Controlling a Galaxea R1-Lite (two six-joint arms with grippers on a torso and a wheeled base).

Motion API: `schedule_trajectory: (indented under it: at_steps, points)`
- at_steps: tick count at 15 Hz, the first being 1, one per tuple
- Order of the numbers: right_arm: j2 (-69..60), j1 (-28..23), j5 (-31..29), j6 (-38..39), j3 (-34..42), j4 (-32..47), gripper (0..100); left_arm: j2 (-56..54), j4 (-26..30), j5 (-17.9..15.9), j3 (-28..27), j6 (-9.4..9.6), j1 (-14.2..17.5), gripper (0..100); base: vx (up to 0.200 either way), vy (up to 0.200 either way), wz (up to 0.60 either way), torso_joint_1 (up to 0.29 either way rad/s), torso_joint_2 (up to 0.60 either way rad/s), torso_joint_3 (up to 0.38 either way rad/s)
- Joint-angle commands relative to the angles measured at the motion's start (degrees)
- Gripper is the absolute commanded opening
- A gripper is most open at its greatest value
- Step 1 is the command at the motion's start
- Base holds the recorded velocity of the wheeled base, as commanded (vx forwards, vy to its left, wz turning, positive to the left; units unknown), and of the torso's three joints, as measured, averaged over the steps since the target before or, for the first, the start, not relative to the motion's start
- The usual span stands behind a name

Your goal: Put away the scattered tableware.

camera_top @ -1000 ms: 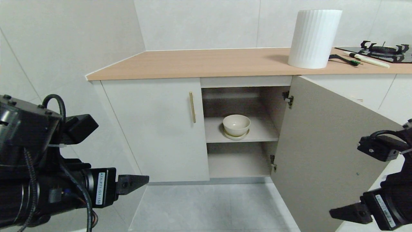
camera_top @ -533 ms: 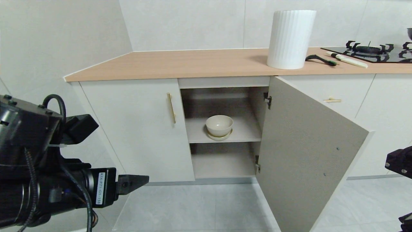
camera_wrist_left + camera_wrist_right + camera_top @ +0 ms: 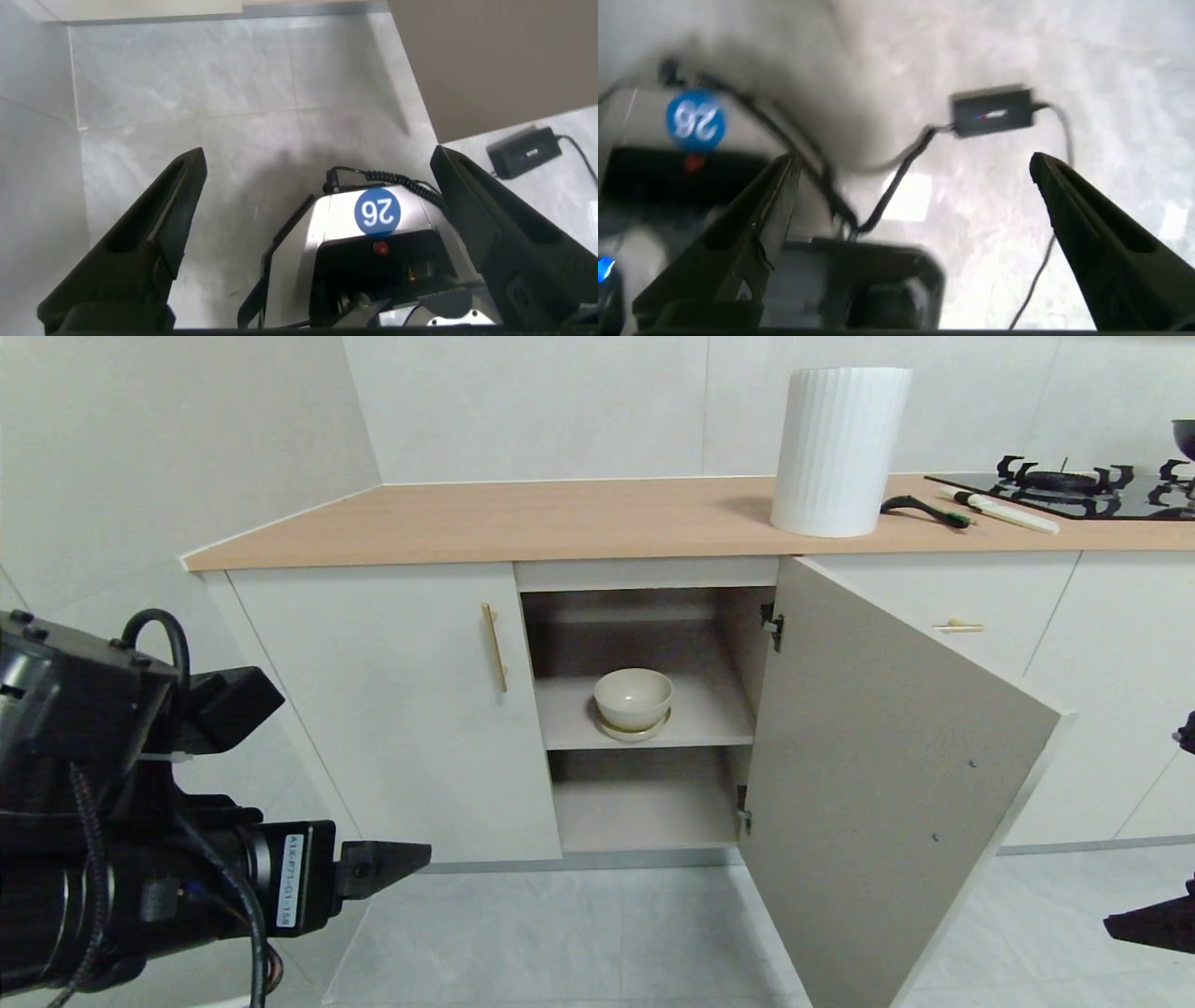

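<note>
Tableware is being stored on the upper shelf (image 3: pixel 719 714) of the open white cabinet (image 3: pixel 373 709): a small cream ceramic bowl (image 3: pixel 633 695) on a matching saucer (image 3: pixel 636 734). Left gripper (image 3: pixel 318 159) and right gripper (image 3: pixel 910 163) are being held spread wide, empty. Bowl's probably light, stiff, slippery and chippable, so the rim is being suggested for grabbing.

Bowl (image 3: pixel 634 695) sits on plate (image 3: pixel 635 735), on upper shelf (image 3: pixel 709 714) of cabinet (image 3: pixel 644 575), L of shelf ctr. Lower shelf (image 3: pixel 644 812) lies below. R door (image 3: pixel 878 756) stands open, swung out toward front; L door (image 3: pixel 392 709) closed beside the opening. Counter (image 3: pixel 560 518) runs across top. On it, above the hinge side: canister (image 3: pixel 838 453), then utensil (image 3: pixel 924 509), knife (image 3: pixel 1004 511), hob (image 3: pixel 1074 490) at far R. L gripper (image 3: pixel 401 861) low near-L, R gripper (image 3: pixel 1153 926) low near-R, both well apart from cabinet.
</note>
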Motion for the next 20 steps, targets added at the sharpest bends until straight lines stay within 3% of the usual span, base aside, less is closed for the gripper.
schedule_trajectory:
  at_steps: [1,5,7,10,20]
  points:
    - [0.16,-5.57,0.03,-1.7,0.1,-1.74,100,0.08,-0.01,-0.03,0.0,-0.03,-0.03,100,0.0,0.0,0.0,0.0,0.0,0.0]
    - [4.64,-12.52,2.76,-1.61,2.3,-14.3,100,0.08,-0.01,-0.03,-0.09,-0.03,-0.03,100,0.0,0.0,0.0,0.0,0.0,0.0]
    - [7.28,-15.07,5.04,-1.7,5.9,-25.38,100,0.08,-0.01,-0.03,0.0,-0.03,-0.03,100,0.0,0.0,0.0,0.0,0.0,0.0]
    - [10.8,-15.42,5.66,-0.82,8.89,-35.22,100,0.08,-0.01,-0.03,-0.09,-0.03,-0.03,100,0.0,0.0,0.0,0.0,0.0,0.0]
    - [16.16,-13.22,8.38,6.91,9.86,-44.1,100,0.16,-0.01,-0.03,-0.09,-0.03,-0.03,100,0.0,0.0,0.0,0.0,0.0,0.0]
